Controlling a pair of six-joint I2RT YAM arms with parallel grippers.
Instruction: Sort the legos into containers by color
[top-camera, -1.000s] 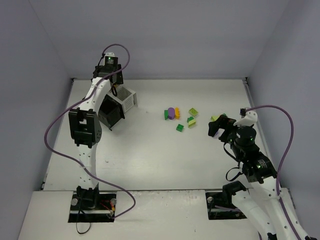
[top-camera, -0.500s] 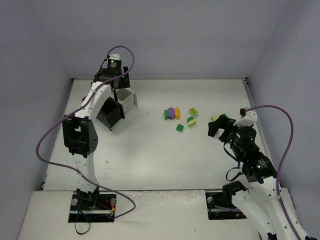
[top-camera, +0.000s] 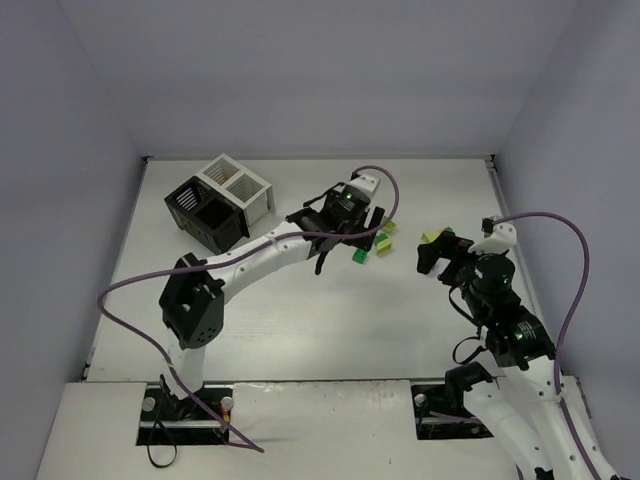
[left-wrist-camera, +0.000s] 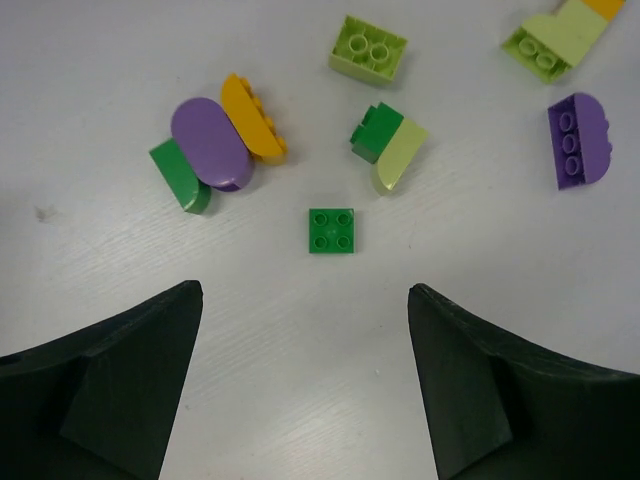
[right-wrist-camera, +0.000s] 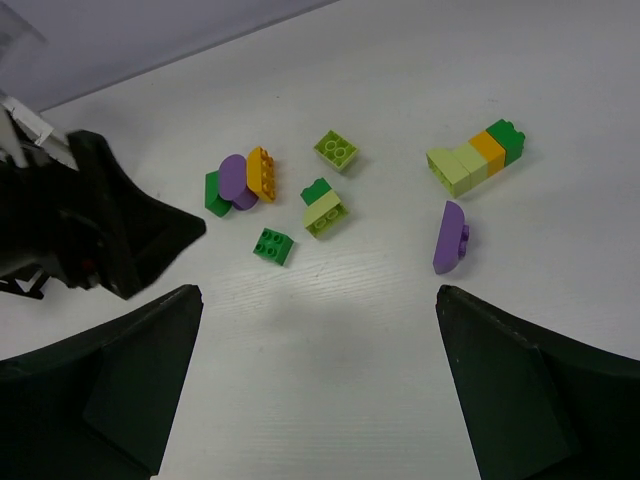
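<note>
Table (top-camera: 300, 320): white, grey walls on three sides.

Left arm (top-camera: 250, 262): reaches from its near-left base across to the middle of the far half. Right arm (top-camera: 510, 335): stays on the right side, wrist pointing left and far.

Containers (top-camera: 220, 200): four joined slatted bins at the far left, well apart from all bricks. The two black ones are on the nearer left side, the two white ones on the farther right side. Contents cannot be made out.

Left gripper (left-wrist-camera: 303, 292): jaws spread wide, nothing between them, hovering over the main brick cluster. Right gripper (right-wrist-camera: 318, 295): jaws spread fully, holding nothing, just right of the bricks.

Legos (top-camera: 362, 238): all lie loose on the table, right of centre in the far half, between the two grippers.

- Lime, orange and green stack (right-wrist-camera: 477, 155): lies on its side, farthest right.
- Purple rounded brick (left-wrist-camera: 210, 142): sits between, and touches, an orange-yellow brick (left-wrist-camera: 253, 117) and a dark green brick (left-wrist-camera: 180, 176), at the left end of the cluster.
- Second purple brick (left-wrist-camera: 578, 140): alone, near the stack.
- Dark green and lime pair (left-wrist-camera: 388, 145): joined, mid-cluster.
- Lime square brick (left-wrist-camera: 368, 49): upside down, far side.
- Small green square plate (left-wrist-camera: 331, 230): studs up, nearest the left gripper and centred in front of its gap.
</note>
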